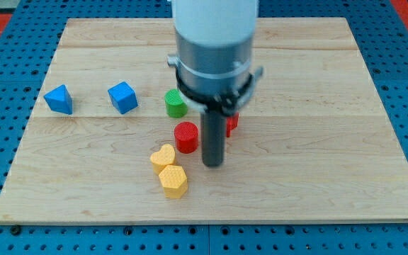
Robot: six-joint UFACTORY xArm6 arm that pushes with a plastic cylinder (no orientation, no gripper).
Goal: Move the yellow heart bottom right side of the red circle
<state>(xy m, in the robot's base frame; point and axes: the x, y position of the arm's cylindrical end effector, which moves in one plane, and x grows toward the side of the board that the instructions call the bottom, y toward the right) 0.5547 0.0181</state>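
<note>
- No jaws on this rig, so nothing to call open or closed; the arm ends in a plain dark rod, and my tip (212, 164) sits on the wooden board (317, 142) just to the view's right of the red round cylinder block (186, 137).
- Tip is apart from the yellow heart-shaped block (163, 156), which lies at the red circle's lower left, nearly touching it.
- Yellow hexagon-like block (173, 180) sits right under the heart, touching or nearly so.
- Second red block (231, 122), shape unclear, is half hidden behind the rod.
- Green cylinder block (176, 103) above the red circle; two blue blocks (122, 97) (59, 99) well to the view's left.
- Risk: heart is on the wrong side; going straight across could bump the red circle and shift the reference.
- Risk: pushing the heart rightward may drag the yellow hexagon along, since they're so close.
</note>
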